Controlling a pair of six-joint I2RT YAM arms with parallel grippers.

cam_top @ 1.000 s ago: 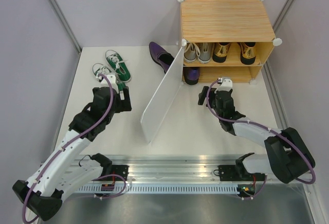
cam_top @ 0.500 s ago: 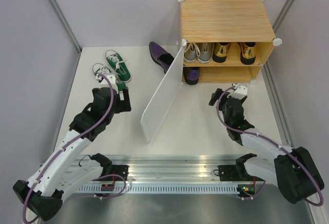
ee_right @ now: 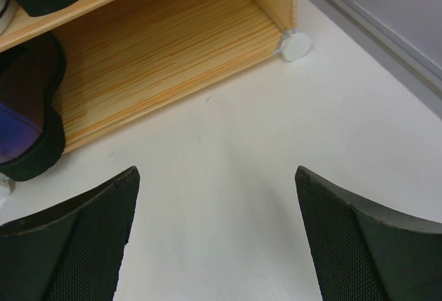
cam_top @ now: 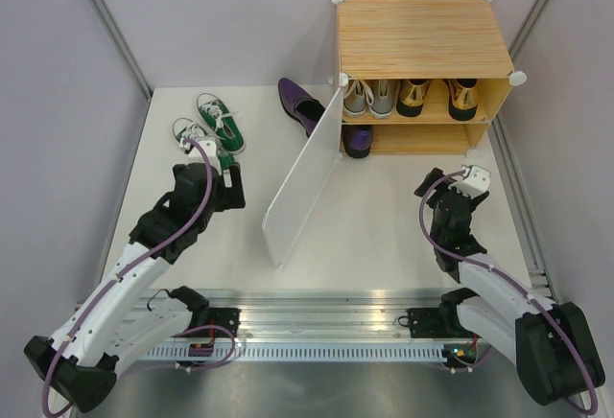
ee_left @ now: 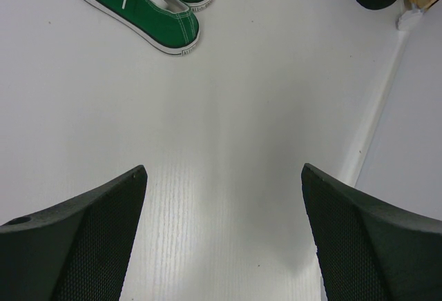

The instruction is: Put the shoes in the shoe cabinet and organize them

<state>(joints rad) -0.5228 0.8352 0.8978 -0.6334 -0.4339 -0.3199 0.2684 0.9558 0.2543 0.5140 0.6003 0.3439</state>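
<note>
The shoe cabinet [cam_top: 422, 39] stands at the back right with its white door [cam_top: 302, 174] swung open. Grey sneakers [cam_top: 369, 97] and the gold shoes [cam_top: 436, 97] sit on the upper shelf. One purple shoe [cam_top: 357, 140] is on the lower shelf, and it also shows in the right wrist view [ee_right: 27, 132]. The other purple shoe [cam_top: 299, 104] lies on the table left of the door. The green sneakers [cam_top: 213, 126] lie at the back left, just ahead of my open, empty left gripper [cam_top: 226, 171]. My right gripper [cam_top: 462, 180] is open and empty before the cabinet's right corner.
The lower shelf [ee_right: 159, 45] is bare to the right of the purple shoe. A white connector foot [ee_right: 295, 44] marks the cabinet's right front corner. The door edge [ee_left: 407, 142] stands right of my left gripper [ee_left: 222, 170]. Grey walls close in both sides.
My right gripper has moved to the right, from in front of the purple shoe on the lower shelf to the cabinet's right corner. The left arm has not moved.
</note>
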